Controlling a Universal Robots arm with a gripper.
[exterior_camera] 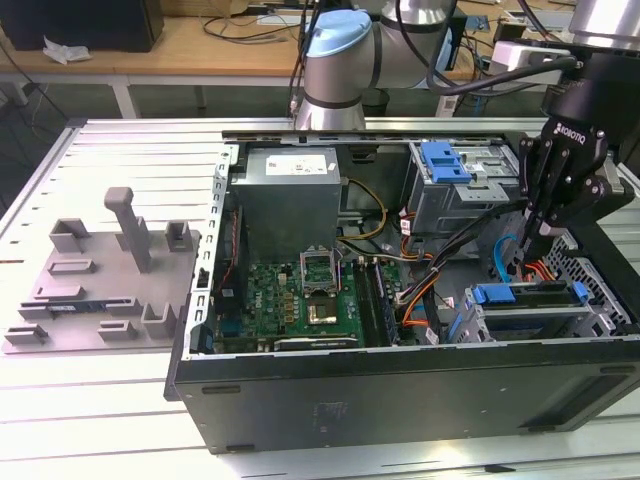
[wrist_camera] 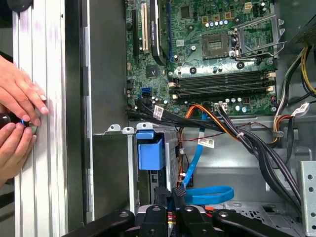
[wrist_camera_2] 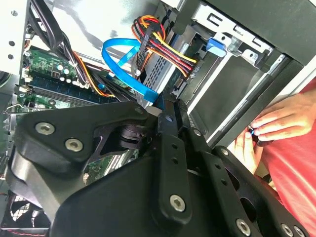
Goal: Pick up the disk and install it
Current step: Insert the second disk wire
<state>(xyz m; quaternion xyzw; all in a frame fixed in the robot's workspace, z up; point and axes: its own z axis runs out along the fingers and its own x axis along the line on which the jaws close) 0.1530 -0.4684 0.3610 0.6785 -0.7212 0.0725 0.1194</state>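
Here we see the open computer case (exterior_camera: pixel 400 390) lying on the slotted aluminium table (exterior_camera: pixel 120 150), motherboard (exterior_camera: pixel 300 300) facing up. The gripper (exterior_camera: pixel 540 240) hangs inside the case toward the exterior view's right. Its fingers are drawn together, and we can make out a blue flat cable between them. The disk (exterior_camera: pixel 525 305) sits in the drive bay just below the fingertips, apart from them, its blue carrier along the upper edge. The blue flat cable (wrist_camera: pixel 210 193) loops close to the gripper (wrist_camera: pixel 170 191) in the first wrist view. There too, a person's hands (wrist_camera: pixel 17 123) pinch a small dark object beside the case's outer wall.
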